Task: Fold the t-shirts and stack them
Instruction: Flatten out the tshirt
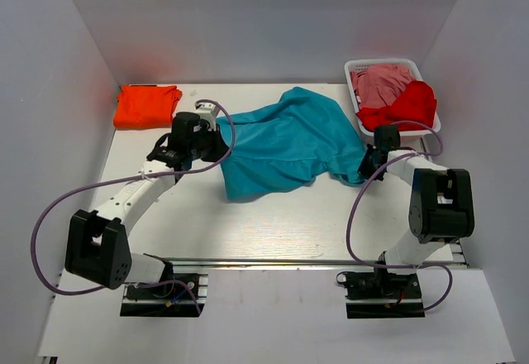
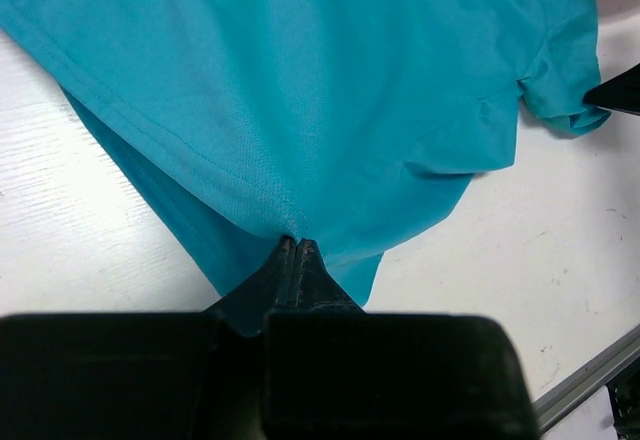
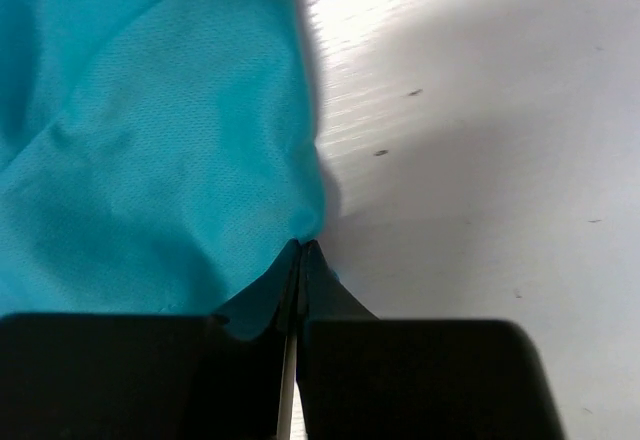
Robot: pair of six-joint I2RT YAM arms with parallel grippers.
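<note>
Left pincer [image 2: 297,245] and right pincer [image 3: 301,248] are clamping thin teal t-shirt [image 1: 285,145] edges mid-frame; uneven pulling risks cloth slipping free.

Table [image 1: 273,223]: teal shirt [image 1: 285,145], orange shirt [image 1: 147,105], basket [image 1: 384,63]

The teal soft cloth t-shirt [image 1: 285,145] is showing a fine, matt knit with stitched hems. The white wood-grained table top [image 1: 273,223] is gleaming faintly, looking smooth with small dark specks.
</note>
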